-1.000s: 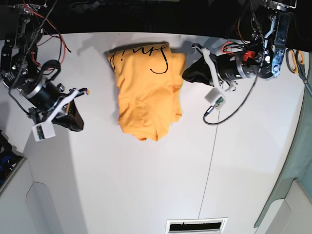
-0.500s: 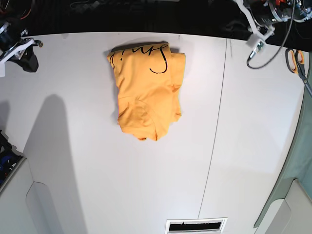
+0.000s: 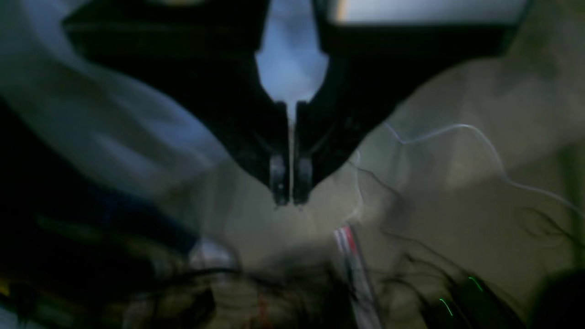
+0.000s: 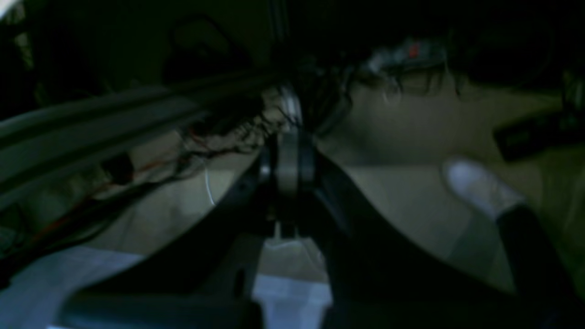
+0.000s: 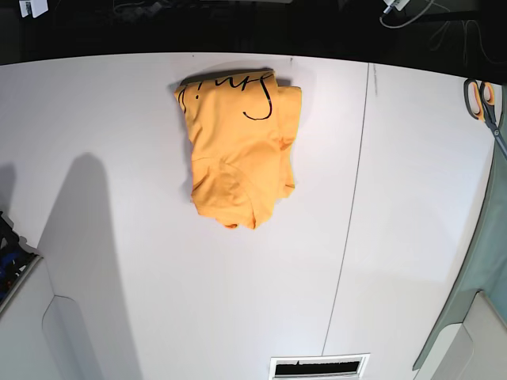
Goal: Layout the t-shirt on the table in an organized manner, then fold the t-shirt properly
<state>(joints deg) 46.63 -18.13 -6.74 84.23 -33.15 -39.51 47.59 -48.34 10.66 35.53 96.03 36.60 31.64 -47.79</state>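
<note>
1. t-shirt (image 5: 239, 154): orange-yellow, folded into a compact, roughly rectangular bundle, lying flat on the table (image 5: 158, 301) near its far edge, a bit left of centre in the base view. Black handwritten lettering (image 5: 257, 99) faces up on the far end of the bundle. Near end is rounded and slightly rumpled, with a small fold sticking out on the right side.
2. Thin dark seam line (image 5: 348, 214) runs down the tabletop, right of the shirt, not touching it.
3. Scissors (image 5: 483, 103) with orange handles lie at the table's far right edge, well apart from the shirt. Grey-green panel (image 5: 479, 253) runs along that right edge.
4. White vent-like slot (image 5: 318, 366) sits at the near edge of the table.
5. Left gripper (image 3: 289, 192): black fingers pressed together with only a hairline gap at the tips, nothing between them. Wrist view is blurred; it looks off the table at a dim floor with loose cables.
6. Right gripper (image 4: 287, 160): fingers closed against each other, holding nothing. View is dark and blurry; cables and a rail-like bar behind, pale table surface under the gripper body.
7. Base view: neither gripper over the table; only small white bits of hardware show at the top corners. Nothing touches the shirt.
</note>
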